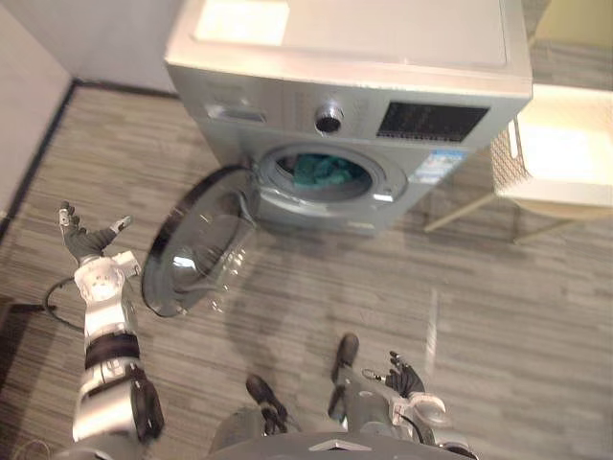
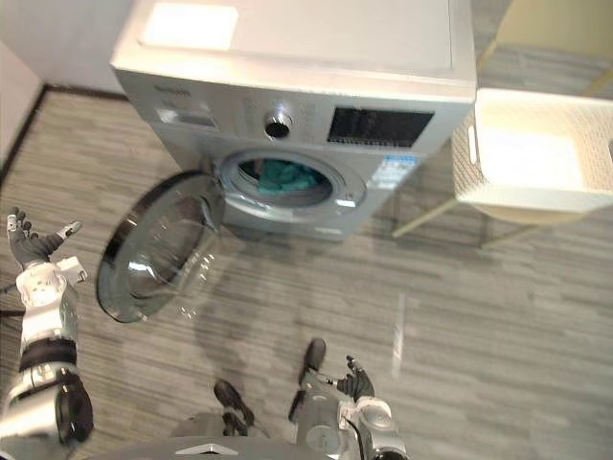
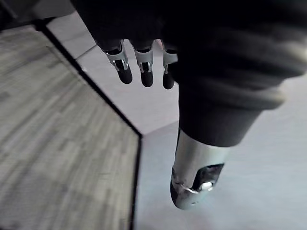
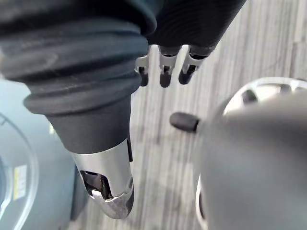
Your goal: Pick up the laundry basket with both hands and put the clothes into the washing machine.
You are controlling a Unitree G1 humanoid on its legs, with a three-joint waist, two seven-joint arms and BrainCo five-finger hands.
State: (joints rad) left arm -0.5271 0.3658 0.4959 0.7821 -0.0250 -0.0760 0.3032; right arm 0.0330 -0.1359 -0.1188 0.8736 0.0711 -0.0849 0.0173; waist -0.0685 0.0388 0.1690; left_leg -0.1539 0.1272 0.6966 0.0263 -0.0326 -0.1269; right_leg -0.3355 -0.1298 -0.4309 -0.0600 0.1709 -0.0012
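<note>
While the teal clothes [image 1: 321,172] lie in the drum of the silver front-loading washing machine [image 1: 383,57] and the white woven laundry basket [image 2: 464,163] rests beside it, our left robot hand [image 1: 84,241] and right robot hand [image 1: 407,379] hang spread and empty; we should push the round glass door [image 1: 196,244] shut squarely.

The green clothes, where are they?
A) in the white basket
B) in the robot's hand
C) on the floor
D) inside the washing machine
D: the green clothes lie inside the washing machine, seen through its round opening, with the door swung open.
</note>
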